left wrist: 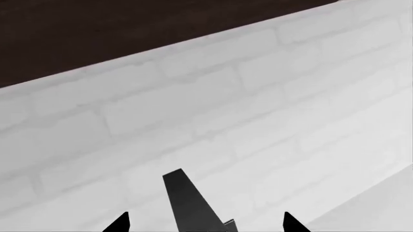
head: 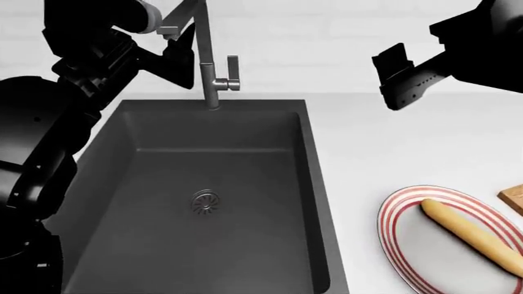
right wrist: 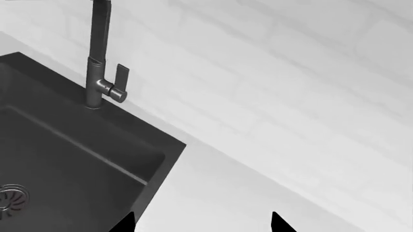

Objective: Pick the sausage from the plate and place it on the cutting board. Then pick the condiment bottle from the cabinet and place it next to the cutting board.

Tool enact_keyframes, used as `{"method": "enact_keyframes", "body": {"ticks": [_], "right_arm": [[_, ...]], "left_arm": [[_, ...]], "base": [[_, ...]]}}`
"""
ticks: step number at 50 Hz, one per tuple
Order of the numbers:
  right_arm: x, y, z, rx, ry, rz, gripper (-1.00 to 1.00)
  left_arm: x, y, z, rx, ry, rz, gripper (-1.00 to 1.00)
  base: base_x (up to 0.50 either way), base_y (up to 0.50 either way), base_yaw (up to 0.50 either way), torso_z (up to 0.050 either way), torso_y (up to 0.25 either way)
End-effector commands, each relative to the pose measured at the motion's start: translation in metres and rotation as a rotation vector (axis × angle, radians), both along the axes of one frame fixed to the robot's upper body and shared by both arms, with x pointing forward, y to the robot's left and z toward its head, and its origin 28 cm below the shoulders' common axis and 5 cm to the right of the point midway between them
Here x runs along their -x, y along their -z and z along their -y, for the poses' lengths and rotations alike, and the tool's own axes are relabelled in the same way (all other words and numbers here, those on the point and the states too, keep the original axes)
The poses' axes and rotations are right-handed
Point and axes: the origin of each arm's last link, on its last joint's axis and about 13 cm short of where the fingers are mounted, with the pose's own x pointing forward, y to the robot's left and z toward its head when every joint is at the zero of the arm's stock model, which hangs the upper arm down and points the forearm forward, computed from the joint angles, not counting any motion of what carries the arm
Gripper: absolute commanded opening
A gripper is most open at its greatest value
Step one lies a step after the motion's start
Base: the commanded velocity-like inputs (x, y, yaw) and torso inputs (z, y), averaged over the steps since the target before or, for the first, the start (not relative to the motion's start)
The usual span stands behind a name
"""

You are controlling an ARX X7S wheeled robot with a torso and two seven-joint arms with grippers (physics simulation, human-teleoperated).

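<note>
The sausage (head: 474, 236) lies across the plate (head: 392, 229) at the near right of the counter, running diagonally from near the plate's back rim out toward the right edge of the head view, where its far end is cut off. It is smooth, pale and rounded at the ends, and looks stiff like a breadstick. I would judge it light, and apt to roll or slip if pinched near a tip. The sound place to take it is the middle of its length, jaws closing across its width, coming straight down so the plate's rim is not nudged.

Just past the plate, a corner of the cutting board (head: 513, 199) peeks in at the right, very near, so the carry should be short.

Neither arm is near the sausage. The right gripper (head: 398, 78) hangs high over the counter, well apart from the plate, toward the back wall; its two finger tips show well apart in its wrist view, so it stands spread and empty. The left gripper (head: 176, 58) is up by the faucet (head: 208, 58), above the sink (head: 315, 184). Its wrist view shows two tips set wide, with a dark strip between them that I cannot identify, so it seems spread too. The condiment bottle is nowhere in sight.
</note>
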Motion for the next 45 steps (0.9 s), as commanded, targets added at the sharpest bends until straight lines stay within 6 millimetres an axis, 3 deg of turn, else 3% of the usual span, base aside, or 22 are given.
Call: {"method": "enact_keyframes", "body": {"ticks": [1,8,22,36,45], "right_arm": [[0.023,0.002,0.009,0.001,-0.019,-0.052,1.00],[0.050,0.013,0.023,-0.011,-0.035,-0.185,1.00],[0.081,0.035,0.039,0.046,-0.028,-0.332,1.00],[0.105,0.045,0.049,0.093,-0.021,-0.394,1.00],[0.110,0.052,0.052,0.107,-0.019,-0.429,1.00]], "left_arm": [[0.000,0.001,0.000,0.001,0.002,-0.002,1.00],[0.000,0.002,-0.001,-0.001,-0.001,-0.007,1.00],[-0.004,0.010,0.001,-0.016,-0.004,-0.024,1.00],[-0.004,0.012,0.003,-0.035,0.003,-0.029,1.00],[-0.005,0.013,0.003,-0.036,0.003,-0.033,1.00]], "base": [[0.00,0.00,0.00,0.000,0.000],[0.00,0.00,0.00,0.000,0.000],[0.00,0.00,0.00,0.000,0.000],[0.00,0.00,0.00,0.000,0.000],[0.00,0.00,0.00,0.000,0.000]]}}
